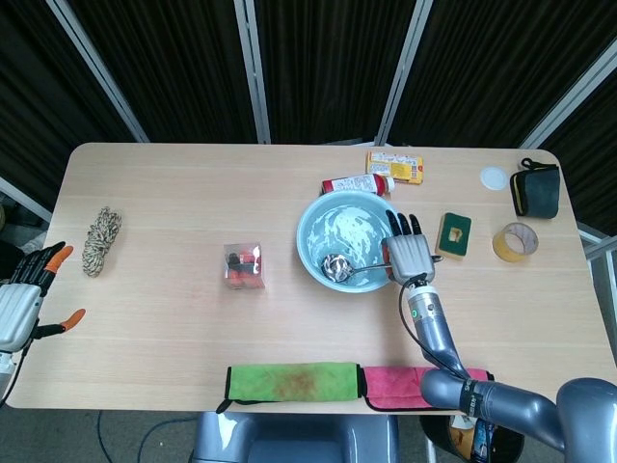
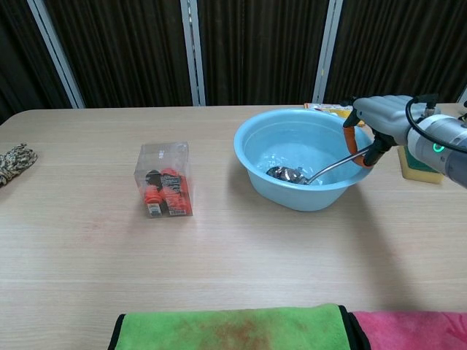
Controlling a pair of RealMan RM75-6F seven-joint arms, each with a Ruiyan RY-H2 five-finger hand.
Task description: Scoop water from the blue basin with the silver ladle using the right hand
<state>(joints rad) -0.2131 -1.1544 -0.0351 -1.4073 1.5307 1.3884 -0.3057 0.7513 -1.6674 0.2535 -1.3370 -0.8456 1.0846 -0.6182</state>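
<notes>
Wooden bench (image 1: 174,203) against dark curtains, carrying the blue basin (image 1: 349,241) right of centre with a cloth strip (image 1: 292,380) along the near edge. Silver ladle (image 2: 288,174) down in the basin, cup in the water, handle grasped by the right hand (image 1: 409,254) at the rim; dipping apparently underway, lift-out not yet done. Left hand (image 1: 21,307) off the bench's left end, released, fingers apart.

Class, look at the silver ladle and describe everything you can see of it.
The silver ladle is shiny metal, with a round bowl and a thin, straight handle. Its bowl sits low inside the blue basin, in the water. The handle slants up over the basin's right rim, where the right hand grips its end.
</notes>
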